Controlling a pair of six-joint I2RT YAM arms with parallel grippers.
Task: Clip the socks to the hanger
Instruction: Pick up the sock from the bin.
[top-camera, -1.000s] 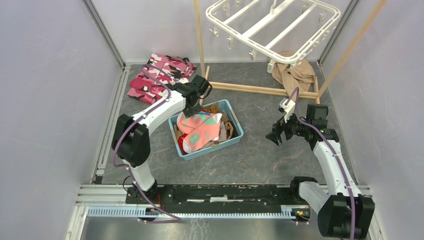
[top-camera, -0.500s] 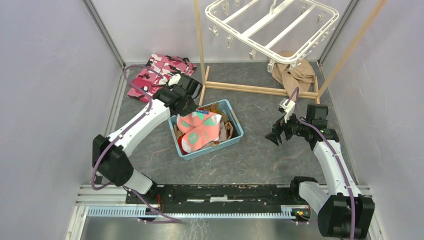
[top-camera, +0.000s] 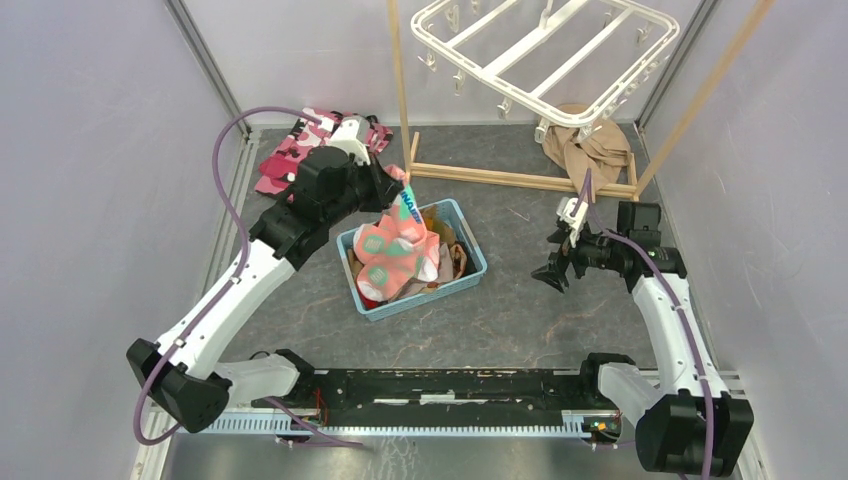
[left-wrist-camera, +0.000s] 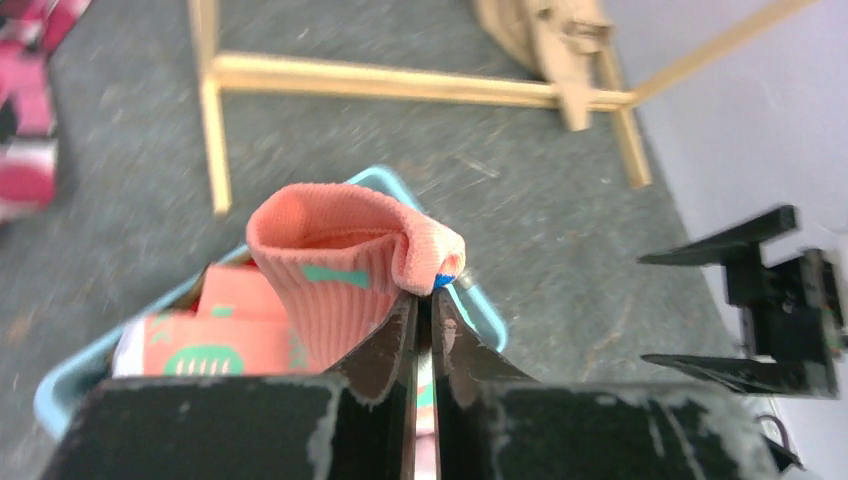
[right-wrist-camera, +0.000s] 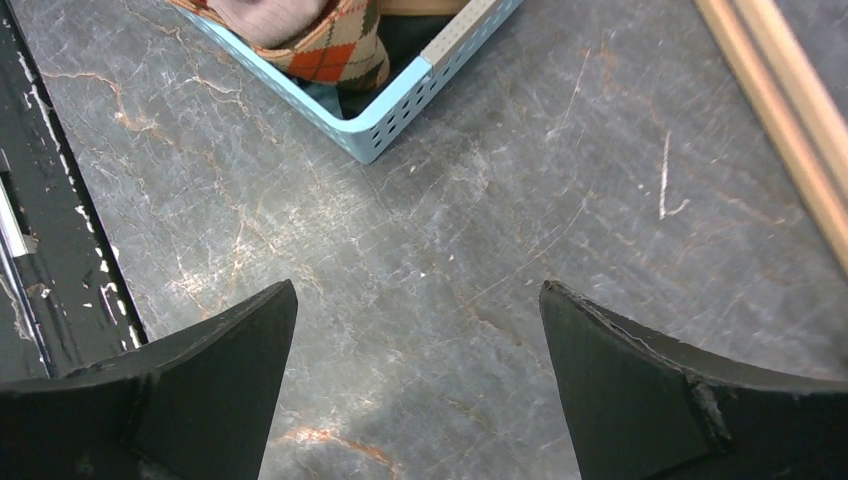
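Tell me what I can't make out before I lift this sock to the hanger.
- Rest of the basket contents: top view, the salmon sock in the left gripper drapes over them; right wrist view cuts the basket at its top edge.
- One sock or two pinched: left wrist view, the fingers cover the pinch.
- Hanger far side: cut off by the top view's upper edge; its clips too small to judge.

Pale lilac-grey walls (top-camera: 90, 150) enclose a dark grey, marbled bench (top-camera: 520, 320); metal posts (top-camera: 207, 65) rise at its far corners, a wooden pole stand (top-camera: 520, 180) near its far edge.
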